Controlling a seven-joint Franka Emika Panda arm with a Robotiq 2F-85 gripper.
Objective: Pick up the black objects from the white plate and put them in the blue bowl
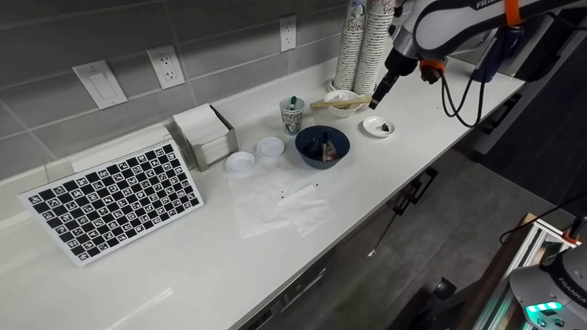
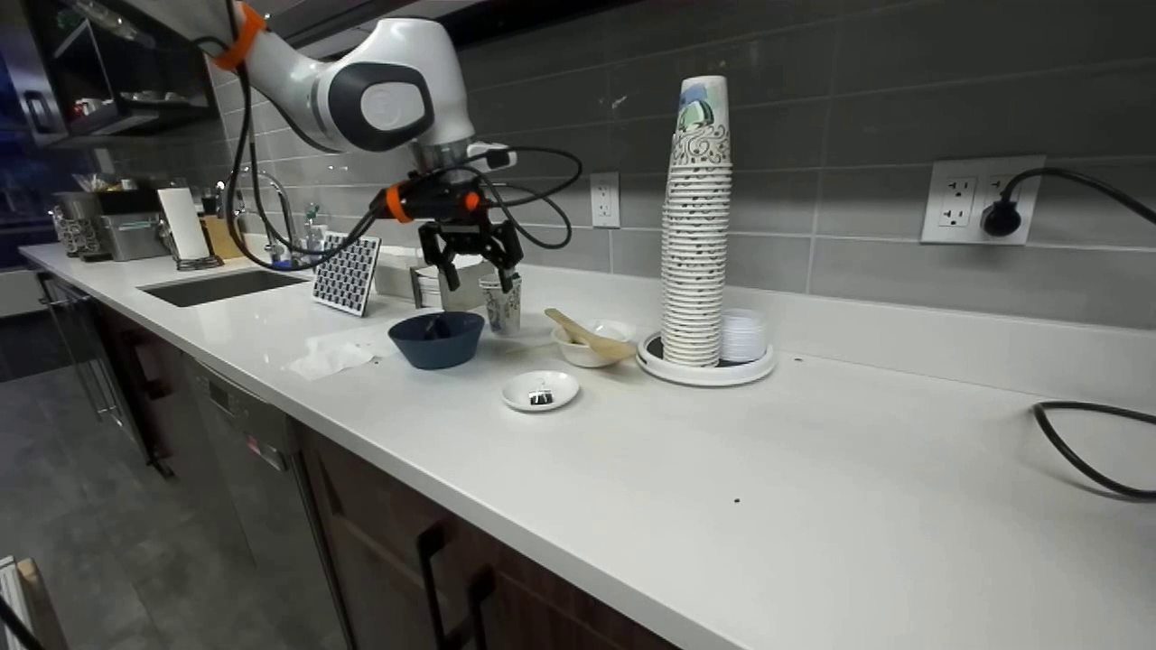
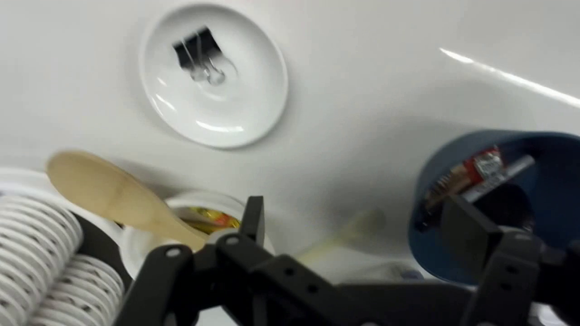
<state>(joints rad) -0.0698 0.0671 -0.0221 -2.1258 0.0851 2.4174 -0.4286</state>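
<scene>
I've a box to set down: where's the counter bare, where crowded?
In an exterior view, countertop lies bare, dark specks aside, right of the white plate and cup tray. Another patch lies before the checkered board, beside loose tissues. Crowded: from the blue bowl past the printed cup and white bowl to the cup stacks.
</scene>
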